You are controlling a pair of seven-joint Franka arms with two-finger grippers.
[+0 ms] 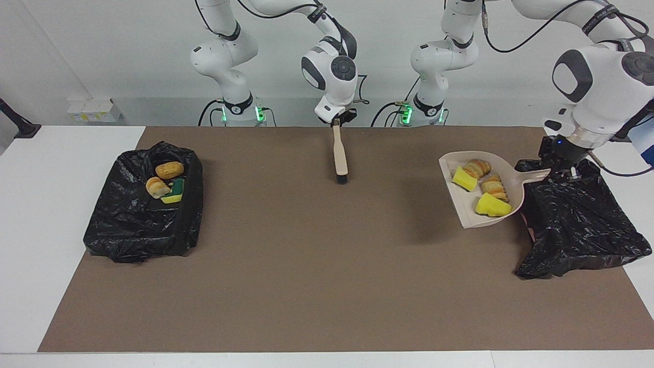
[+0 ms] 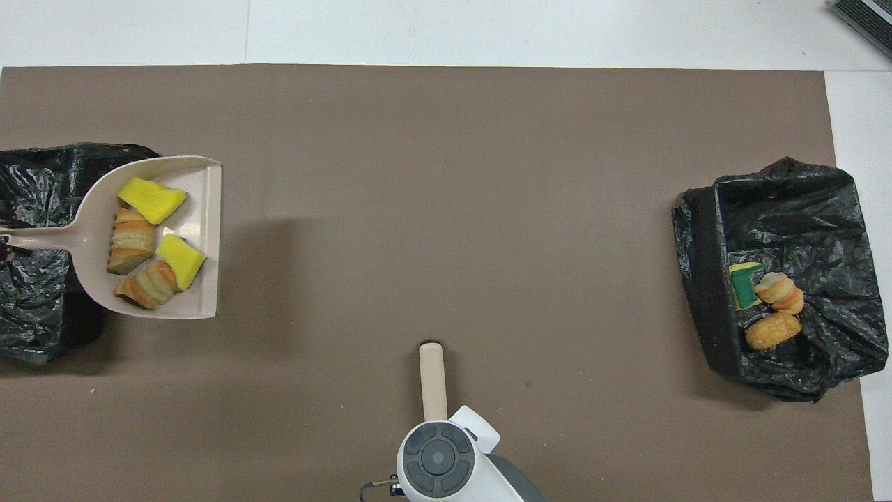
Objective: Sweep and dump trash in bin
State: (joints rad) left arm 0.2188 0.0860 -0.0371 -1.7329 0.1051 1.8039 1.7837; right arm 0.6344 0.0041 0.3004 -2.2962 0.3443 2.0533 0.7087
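Observation:
My left gripper is shut on the handle of a beige dustpan, held raised beside the black-bag bin at the left arm's end. The pan holds trash: two yellow sponge bits and two striped bread chunks. My right gripper is opening to let go of a beige brush with black bristles, over the mat's middle near the robots. The brush handle shows in the overhead view.
A second black-bag bin at the right arm's end holds two bread chunks and a green-and-yellow sponge; it also shows in the overhead view. A brown mat covers the white table.

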